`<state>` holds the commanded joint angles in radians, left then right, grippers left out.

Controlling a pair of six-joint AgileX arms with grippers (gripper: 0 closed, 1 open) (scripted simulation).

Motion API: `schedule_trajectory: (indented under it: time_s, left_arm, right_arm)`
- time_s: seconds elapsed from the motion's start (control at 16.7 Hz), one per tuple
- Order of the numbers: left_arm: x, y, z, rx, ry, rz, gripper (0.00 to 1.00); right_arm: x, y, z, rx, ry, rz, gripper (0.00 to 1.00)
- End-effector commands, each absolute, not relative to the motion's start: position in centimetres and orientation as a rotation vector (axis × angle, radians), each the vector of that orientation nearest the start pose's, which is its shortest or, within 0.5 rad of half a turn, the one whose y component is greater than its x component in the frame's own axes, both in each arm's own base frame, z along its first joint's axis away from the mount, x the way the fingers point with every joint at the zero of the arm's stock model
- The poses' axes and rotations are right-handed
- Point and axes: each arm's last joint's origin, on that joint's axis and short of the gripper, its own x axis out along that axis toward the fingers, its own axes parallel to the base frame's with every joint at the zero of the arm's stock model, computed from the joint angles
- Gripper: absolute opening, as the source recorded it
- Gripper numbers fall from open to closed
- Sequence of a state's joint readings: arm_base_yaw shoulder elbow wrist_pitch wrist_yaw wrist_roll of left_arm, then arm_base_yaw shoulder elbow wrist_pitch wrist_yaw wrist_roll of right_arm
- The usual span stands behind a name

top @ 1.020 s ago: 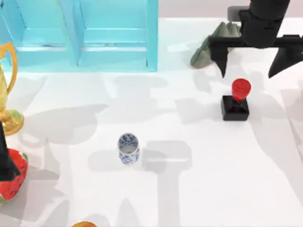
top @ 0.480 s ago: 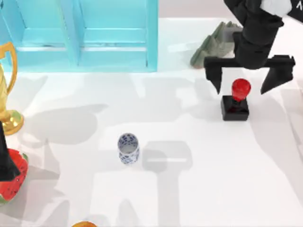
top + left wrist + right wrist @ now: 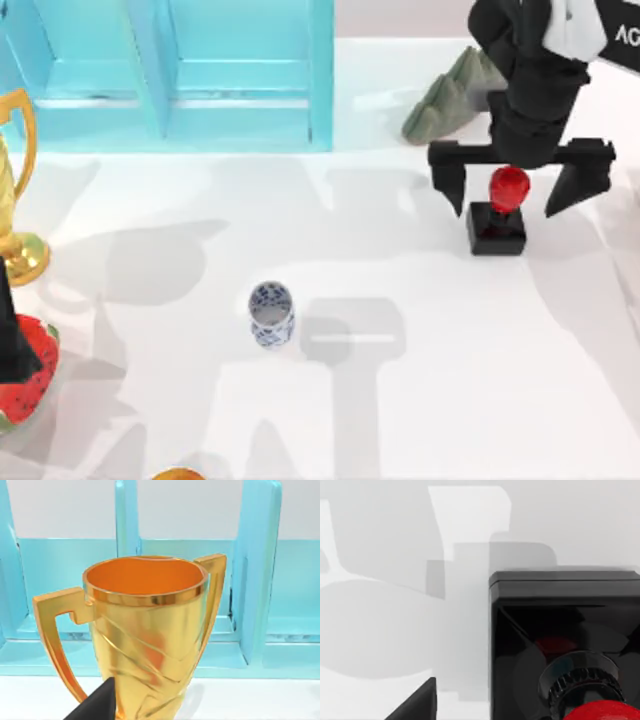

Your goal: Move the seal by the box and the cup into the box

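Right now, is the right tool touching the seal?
Apart. In the top view the right tool is open, its fingers standing well clear on either side of the seal, with bare table between.

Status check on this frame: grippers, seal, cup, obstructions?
Right gripper open, straddling red-knobbed black seal, not gripping. Blue-patterned white cup untouched mid-table. Left gripper parked by gold trophy. Nothing in the way.

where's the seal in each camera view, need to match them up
Top view: the seal stands at the table's right side, between the open fingers of the right tool.
Left wrist view: the seal is not in it; a gold trophy stands before the blue box.
Right wrist view: the seal sits close below the camera.
Shared landmark: the white table under the seal.
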<state>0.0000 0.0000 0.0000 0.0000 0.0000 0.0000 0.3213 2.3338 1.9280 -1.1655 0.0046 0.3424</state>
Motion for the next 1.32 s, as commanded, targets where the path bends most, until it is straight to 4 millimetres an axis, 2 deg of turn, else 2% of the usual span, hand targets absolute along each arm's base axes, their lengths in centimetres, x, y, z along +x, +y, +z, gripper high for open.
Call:
schedule_trajectory:
  time_s: [0.72,1.32]
  left_arm:
    - [10.57,-0.12,16.00,0.000,0.000,0.000,1.00]
    - [10.57,-0.12,16.00,0.000,0.000,0.000,1.00]
  right_arm:
    - [43.20,14.94,15.01,0.008,1.571,-0.008,0.02]
    - [43.28,14.72,15.12,0.010,1.571,-0.011,0.00]
